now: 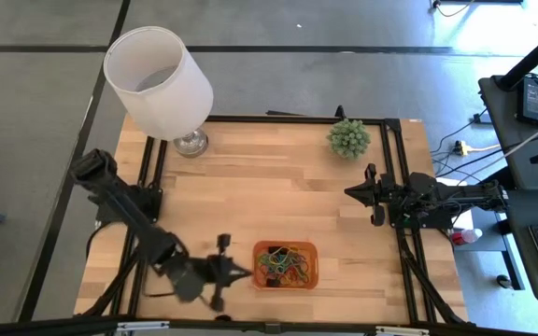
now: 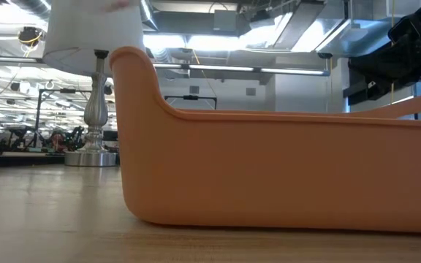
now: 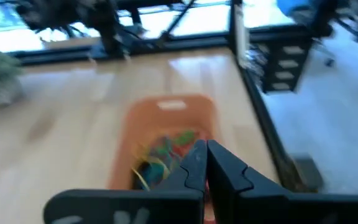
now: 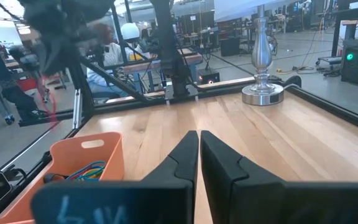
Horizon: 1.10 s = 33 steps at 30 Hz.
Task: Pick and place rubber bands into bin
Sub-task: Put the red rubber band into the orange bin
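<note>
The small shallow orange plastic bin (image 1: pixel 286 265) sits near the front edge of the pale wooden desk (image 1: pixel 269 187), a bit right of the middle; inside it lies a tangled heap of thin, floppy rubber bands (image 1: pixel 283 264) in green, yellow, red and dark colours; I can see no loose bands on the bare wood, so the job looks almost done or fully done, though tiny bands could be too small to spot.

The left gripper (image 1: pixel 247 273) is in the air to the left of the bin, well above the desk; its dark fingers (image 3: pixel 194 163) are pressed together at the tips and seem to hold nothing, but the picture is blurry, so a thin band between them could be missed; the right gripper (image 1: pixel 351 193) waits by the right side of the desk, well apart from the bin; its fingers (image 4: pixel 188 158) are closed too, with nothing between them.

The desk is smooth light wood with a black metal frame; at the far left stands a lamp with a white round shade (image 1: pixel 160 82) and a shiny silver base (image 1: pixel 191 142); at the far right is a small spiky green plant (image 1: pixel 348 137); the floor around is grey; behind the desk the room is big and bright, with ceiling lights, other benches and a person sitting far off.
</note>
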Each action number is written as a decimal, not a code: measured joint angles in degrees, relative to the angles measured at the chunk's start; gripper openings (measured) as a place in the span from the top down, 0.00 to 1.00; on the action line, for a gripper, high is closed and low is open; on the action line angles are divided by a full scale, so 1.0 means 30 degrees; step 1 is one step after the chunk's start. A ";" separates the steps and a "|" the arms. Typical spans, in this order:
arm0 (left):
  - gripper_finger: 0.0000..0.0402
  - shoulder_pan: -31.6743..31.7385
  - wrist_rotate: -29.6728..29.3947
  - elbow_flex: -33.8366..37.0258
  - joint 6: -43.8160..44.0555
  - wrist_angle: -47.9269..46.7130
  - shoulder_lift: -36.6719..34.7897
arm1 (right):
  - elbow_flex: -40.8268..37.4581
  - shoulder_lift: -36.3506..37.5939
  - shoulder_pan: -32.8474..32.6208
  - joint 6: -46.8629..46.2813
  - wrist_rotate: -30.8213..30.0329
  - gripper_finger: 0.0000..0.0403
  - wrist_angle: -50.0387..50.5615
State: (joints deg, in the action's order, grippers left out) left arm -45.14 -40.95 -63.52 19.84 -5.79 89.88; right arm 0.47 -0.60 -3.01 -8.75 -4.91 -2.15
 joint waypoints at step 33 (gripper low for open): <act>0.83 0.5491 0.7105 -0.1707 0.6848 0.5605 0.9129 | 0.0000 -0.0003 -0.0004 -0.0004 -0.0003 0.94 0.0000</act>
State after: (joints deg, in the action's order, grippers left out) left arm -28.67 -19.64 -68.64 40.38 11.02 117.27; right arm 0.47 -0.61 -3.02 -8.77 -4.92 -2.15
